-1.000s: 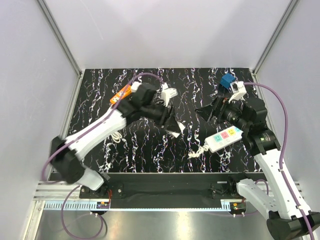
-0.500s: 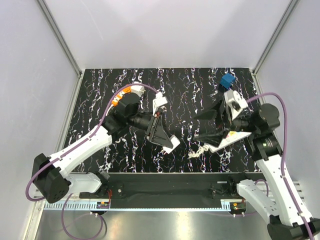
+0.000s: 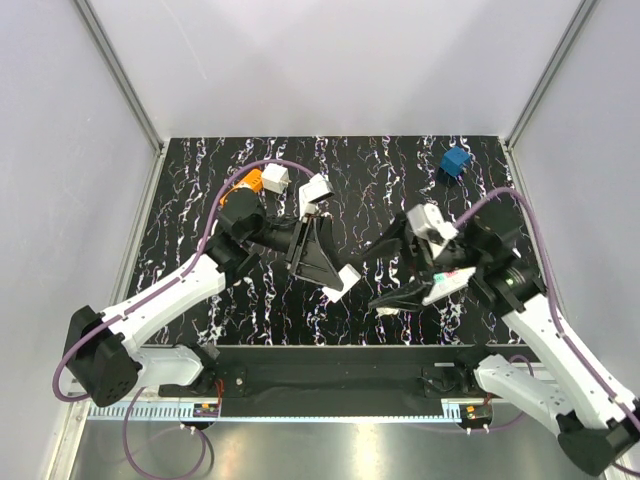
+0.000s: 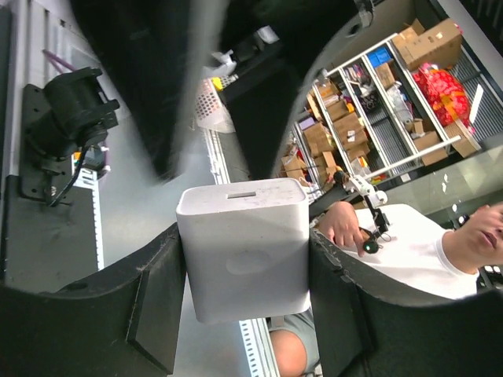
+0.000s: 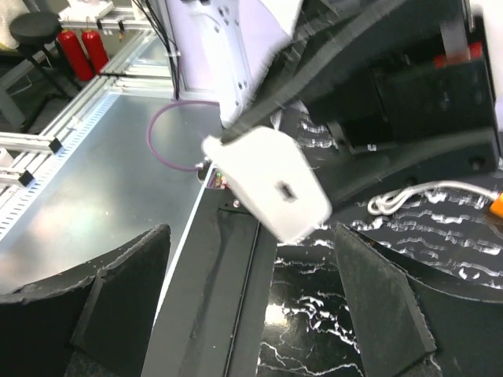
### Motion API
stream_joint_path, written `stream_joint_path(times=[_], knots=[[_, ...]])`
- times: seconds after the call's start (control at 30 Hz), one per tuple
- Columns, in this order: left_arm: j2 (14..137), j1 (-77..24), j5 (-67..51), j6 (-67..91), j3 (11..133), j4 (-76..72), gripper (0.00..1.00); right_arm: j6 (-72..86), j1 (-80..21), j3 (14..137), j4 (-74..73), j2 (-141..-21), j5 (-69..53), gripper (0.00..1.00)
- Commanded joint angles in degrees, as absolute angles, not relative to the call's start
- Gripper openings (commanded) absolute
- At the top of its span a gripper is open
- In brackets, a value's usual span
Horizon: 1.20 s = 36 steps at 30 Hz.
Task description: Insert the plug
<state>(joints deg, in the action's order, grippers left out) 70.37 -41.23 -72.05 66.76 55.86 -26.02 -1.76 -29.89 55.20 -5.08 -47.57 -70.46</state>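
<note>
Our left fingers (image 4: pixel 157 314) clench a white cube adapter (image 4: pixel 242 259) in the air, facing the spread, empty right fingers (image 5: pixel 118 306). We judge this is a handover, or clearing it from the power strip (image 3: pixel 452 279). The blue plug (image 3: pixel 456 161) sits at the desk's (image 3: pixel 350 170) far right corner, well apart from both. It is cubic with no evident long axis, and its prong side is too small to tell.

Overhead view spans the table (image 3: pixel 370 165); both wrist views closely face the left gripper's (image 3: pixel 336 272) white adapter (image 4: pixel 244 247).
</note>
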Motion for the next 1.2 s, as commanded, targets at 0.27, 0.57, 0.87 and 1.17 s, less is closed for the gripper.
stream_joint_path(times=[0.27,0.57,0.87,1.17], knots=[[68.0,-41.4,-76.0,60.9,56.9,-21.3,0.00,-13.4,-35.9,63.5,-10.2,-55.4,-67.6,0.86],[69.1,-42.0,-77.6,61.9,58.1,-24.4,0.00,-14.0,-39.8,62.2,-10.3,-55.8,-69.4,0.82],[71.4,-43.5,-77.4,65.2,56.8,-31.2,0.00,-15.6,-44.1,62.8,-9.7,-58.3,-68.5,0.72],[73.8,-44.6,-79.9,90.8,52.6,-70.6,0.00,-16.0,-45.3,59.7,-9.4,-56.4,-67.9,0.34]])
